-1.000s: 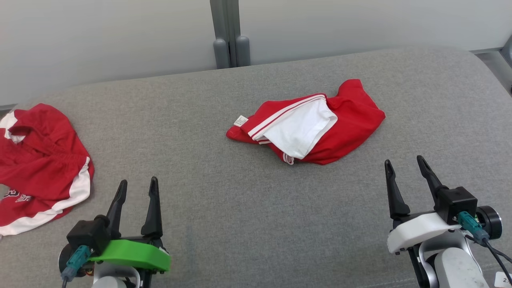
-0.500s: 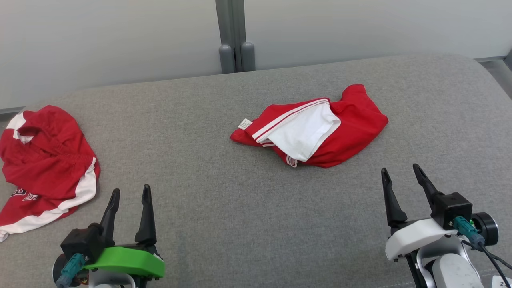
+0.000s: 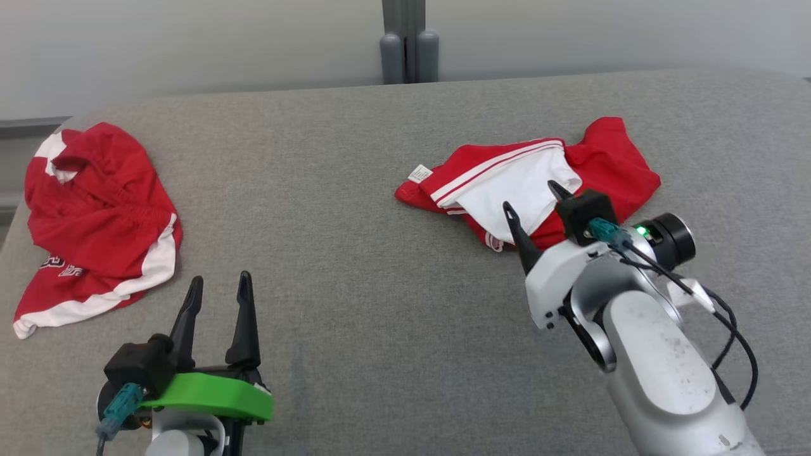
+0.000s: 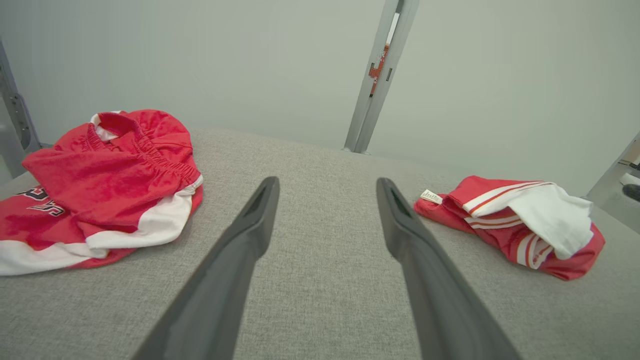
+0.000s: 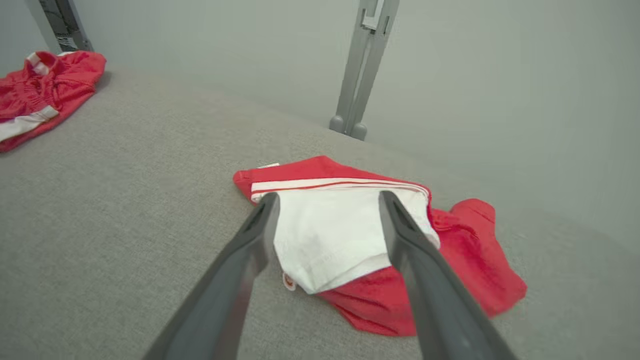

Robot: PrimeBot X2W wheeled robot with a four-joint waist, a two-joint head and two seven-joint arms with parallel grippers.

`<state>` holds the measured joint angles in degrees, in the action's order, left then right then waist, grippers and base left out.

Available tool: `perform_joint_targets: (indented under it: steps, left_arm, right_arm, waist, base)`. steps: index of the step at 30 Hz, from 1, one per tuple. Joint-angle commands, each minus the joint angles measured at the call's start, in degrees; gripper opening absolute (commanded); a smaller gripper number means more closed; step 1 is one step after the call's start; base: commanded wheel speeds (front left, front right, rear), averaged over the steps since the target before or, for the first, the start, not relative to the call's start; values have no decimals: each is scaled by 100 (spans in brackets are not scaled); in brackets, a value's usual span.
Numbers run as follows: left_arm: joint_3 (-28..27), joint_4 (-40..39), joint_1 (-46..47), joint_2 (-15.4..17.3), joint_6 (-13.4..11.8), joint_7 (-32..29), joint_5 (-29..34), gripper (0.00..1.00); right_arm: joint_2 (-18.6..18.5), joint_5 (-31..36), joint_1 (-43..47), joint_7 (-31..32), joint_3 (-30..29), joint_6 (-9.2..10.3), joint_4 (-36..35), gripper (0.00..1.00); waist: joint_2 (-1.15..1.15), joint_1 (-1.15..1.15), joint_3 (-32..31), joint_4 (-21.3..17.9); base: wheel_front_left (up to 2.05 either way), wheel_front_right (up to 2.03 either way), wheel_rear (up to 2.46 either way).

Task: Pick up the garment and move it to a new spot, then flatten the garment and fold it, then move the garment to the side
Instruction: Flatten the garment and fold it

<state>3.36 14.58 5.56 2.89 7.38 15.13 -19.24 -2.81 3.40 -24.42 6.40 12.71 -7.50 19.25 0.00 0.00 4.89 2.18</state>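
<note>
While the left end effector (image 3: 220, 277) sits low on the robot's left, fingers spread and empty, the right end effector (image 3: 529, 195) hangs at the near edge of the garment (image 3: 608, 158), likewise spread wide and gripping nothing. The garment, red with a white panel and stripes, lies crumpled on the grey table (image 3: 355, 304) right of centre. A second garment (image 3: 95, 209), also red, lies well apart at the left edge.

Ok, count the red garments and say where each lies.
2. One crumpled garment lies at the far left; the striped garment lies right of centre, beyond the right gripper. Nothing seems hidden.
</note>
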Motion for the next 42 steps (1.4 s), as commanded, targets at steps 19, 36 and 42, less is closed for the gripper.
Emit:
perform_joint_targets:
  steps: [19, 36, 42]
  left_arm:
    - [628, -99, 529, 5, -130, 3, -526, 100]
    - [590, -57, 480, 4, -111, 3, -458, 100]
    - [483, -28, 335, 4, -95, 3, -326, 100]
  right_arm:
    - [-306, 788, -1946, 746, 543, 1, 2677, 69]
    - [-270, 1043, -1810, 525, 11, 1, 2652, 0]
    - [-105, 730, -1919, -90, 37, 1, 2135, 0]
  waist:
    - [0, 0, 811, 1283]
    - [0, 0, 634, 978]
    - [0, 0, 417, 854]
  base:
    - [0, 0, 0]
    - [0, 0, 0]
    - [0, 0, 0]
